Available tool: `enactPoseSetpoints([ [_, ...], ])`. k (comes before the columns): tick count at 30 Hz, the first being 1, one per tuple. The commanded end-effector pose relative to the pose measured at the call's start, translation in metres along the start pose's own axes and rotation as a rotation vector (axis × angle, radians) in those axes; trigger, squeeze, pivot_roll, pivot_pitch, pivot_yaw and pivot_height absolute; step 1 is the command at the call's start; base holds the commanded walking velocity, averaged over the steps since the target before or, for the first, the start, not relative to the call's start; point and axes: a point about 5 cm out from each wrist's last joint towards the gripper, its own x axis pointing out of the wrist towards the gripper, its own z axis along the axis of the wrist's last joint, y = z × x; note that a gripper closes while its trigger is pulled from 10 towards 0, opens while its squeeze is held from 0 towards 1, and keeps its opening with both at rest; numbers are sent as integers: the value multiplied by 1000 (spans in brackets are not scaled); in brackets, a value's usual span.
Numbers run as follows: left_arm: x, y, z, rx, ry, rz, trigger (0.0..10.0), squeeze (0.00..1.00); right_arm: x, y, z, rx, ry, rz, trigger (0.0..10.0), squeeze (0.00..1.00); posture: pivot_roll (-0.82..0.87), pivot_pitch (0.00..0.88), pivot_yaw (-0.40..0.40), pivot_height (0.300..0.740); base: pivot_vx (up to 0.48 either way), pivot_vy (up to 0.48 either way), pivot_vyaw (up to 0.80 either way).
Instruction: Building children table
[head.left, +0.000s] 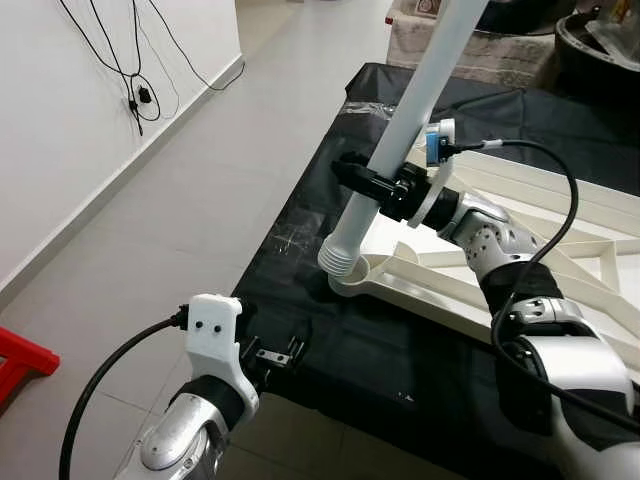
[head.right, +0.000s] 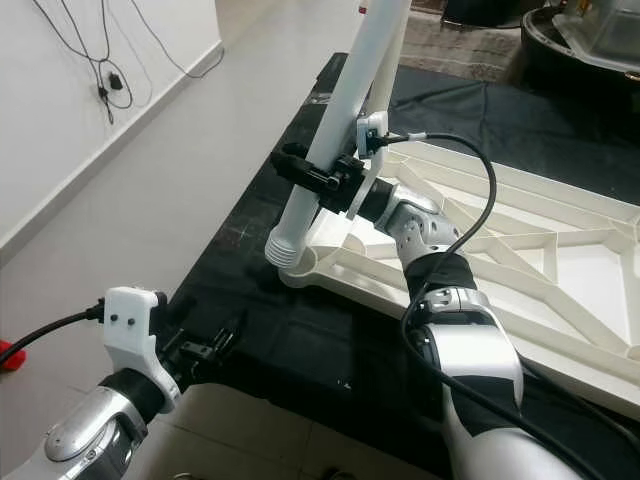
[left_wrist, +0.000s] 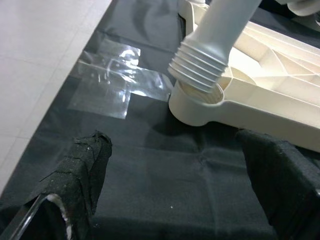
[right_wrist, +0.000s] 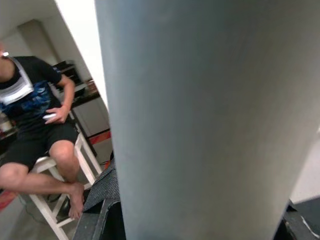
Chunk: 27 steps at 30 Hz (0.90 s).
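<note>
Black-draped tabletop (head.left: 330, 350) under upturned white frame (head.right: 560, 250), leg (head.left: 400, 140) clenched low by right claw (head.left: 375, 185), threads tilted above corner socket (left_wrist: 200, 102); probably light, stiff, slippery; left claw (left_wrist: 175, 200) released nearby.

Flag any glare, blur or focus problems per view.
Left wrist view: glare on the tape, black fingers soft. Right wrist view: the leg is a featureless out-of-focus mass, the person behind slightly soft. Eye views: sharp, evenly lit, mild sheen on the floor.
</note>
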Motion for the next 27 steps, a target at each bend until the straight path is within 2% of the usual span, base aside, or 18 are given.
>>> enactPoseSetpoints([
  [1, -4, -1, -1, 7, 18, -7, 10000, 0, 0, 1, -13, -11, 82, 21, 10000, 0, 210, 259, -31, 740, 0, 0, 0],
  [9, -2, -2, 1, 5, 17, -7, 10000, 0, -3, 7, -22, -53, 206, 137, 10000, 0, 205, 247, -34, 740, 0, 0, 0],
  [15, -2, -4, 1, 3, 16, -7, 10000, 0, -4, 6, -22, -63, 240, 152, 10000, 0, 201, 245, -36, 740, 0, 0, 0],
  [23, -1, -4, 0, 4, 19, -8, 10000, 0, -2, 6, -24, -166, 321, 172, 10000, 0, 195, 242, -43, 740, 0, 0, 0],
  [27, -1, -5, 0, 2, 18, -6, 10000, 0, 0, 8, -23, -186, 331, 199, 10000, 0, 193, 241, -47, 740, 0, 0, 0],
])
